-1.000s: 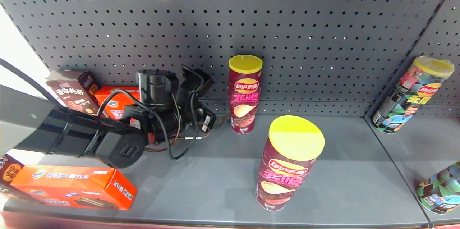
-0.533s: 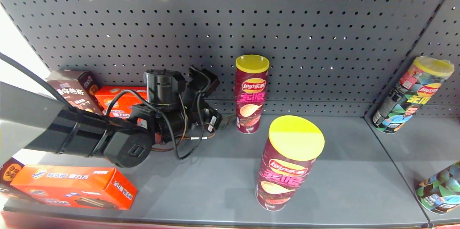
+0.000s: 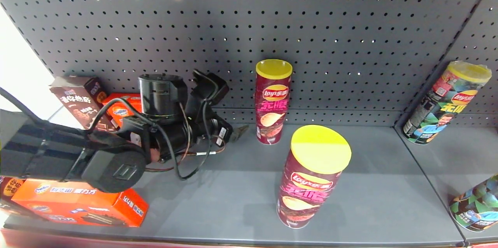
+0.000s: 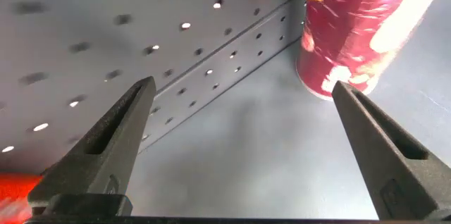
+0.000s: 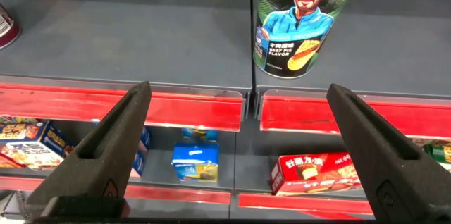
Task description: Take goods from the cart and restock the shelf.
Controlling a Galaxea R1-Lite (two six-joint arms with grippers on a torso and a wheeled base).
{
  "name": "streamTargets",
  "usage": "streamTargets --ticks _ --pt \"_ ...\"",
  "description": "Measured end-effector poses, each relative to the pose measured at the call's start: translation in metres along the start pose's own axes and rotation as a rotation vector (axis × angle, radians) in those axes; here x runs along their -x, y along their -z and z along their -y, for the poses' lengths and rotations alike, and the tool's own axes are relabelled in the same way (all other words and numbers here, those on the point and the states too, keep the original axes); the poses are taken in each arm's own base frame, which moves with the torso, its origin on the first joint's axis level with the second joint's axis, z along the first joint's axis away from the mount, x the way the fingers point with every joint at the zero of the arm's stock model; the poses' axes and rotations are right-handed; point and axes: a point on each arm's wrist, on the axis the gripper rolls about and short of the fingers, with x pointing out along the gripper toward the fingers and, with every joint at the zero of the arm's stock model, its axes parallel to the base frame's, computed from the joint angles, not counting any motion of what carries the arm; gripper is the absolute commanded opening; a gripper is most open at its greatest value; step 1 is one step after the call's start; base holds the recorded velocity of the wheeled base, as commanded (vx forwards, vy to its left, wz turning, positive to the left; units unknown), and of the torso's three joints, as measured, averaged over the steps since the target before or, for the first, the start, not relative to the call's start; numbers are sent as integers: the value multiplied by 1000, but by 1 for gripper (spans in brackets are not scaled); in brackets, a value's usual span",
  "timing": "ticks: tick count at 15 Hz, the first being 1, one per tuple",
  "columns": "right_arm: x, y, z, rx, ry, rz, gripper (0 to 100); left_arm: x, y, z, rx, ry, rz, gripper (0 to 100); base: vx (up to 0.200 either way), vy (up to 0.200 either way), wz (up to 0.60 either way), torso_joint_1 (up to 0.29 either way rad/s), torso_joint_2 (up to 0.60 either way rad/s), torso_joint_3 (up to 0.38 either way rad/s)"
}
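Your left gripper [image 4: 243, 86]: jaws spread, empty, just beside the rear chip canister [image 3: 273, 102], upright near the pegboard [image 3: 350, 26], probably already shelved. Right gripper [image 5: 239, 86] likewise spread, holding nothing.

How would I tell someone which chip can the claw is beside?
Start at the grey shelf with the pegboard wall behind. Close to that wall, near the middle, stands a maroon chip can with a yellow lid, just beyond the left claw. Its twin stands nearer the front edge instead.
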Motion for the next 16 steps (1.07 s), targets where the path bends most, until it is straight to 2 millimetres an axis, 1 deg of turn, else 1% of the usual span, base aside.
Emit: streamTargets --ticks 4,8,11,13,14,15,16 --pt "0 0 0 0 0 0 100 57 -21 -4 -7 -49 65 100 0 0 0 0 0 0" --pt "0 0 0 0 0 0 100 111 -26 -4 -34 -104 109 100 0 0 0 0 0 0" --pt "0 0 0 -1 0 0 100 135 -21 -2 -78 -122 119 100 0 0 0 0 0 0" --pt "0 -1 0 -1 0 9 100 143 -12 1 -58 -127 108 100 0 0 0 0 0 0" --pt "0 -4 0 -15 0 29 100 147 -11 1 -44 -133 125 100 0 0 0 0 0 0" --pt "2 -14 0 -43 -4 65 100 148 -10 1 -37 -134 126 100 0 0 0 0 0 0" --pt "5 -30 0 -73 -14 103 100 150 -10 1 -27 -134 130 100 0 0 0 0 0 0"
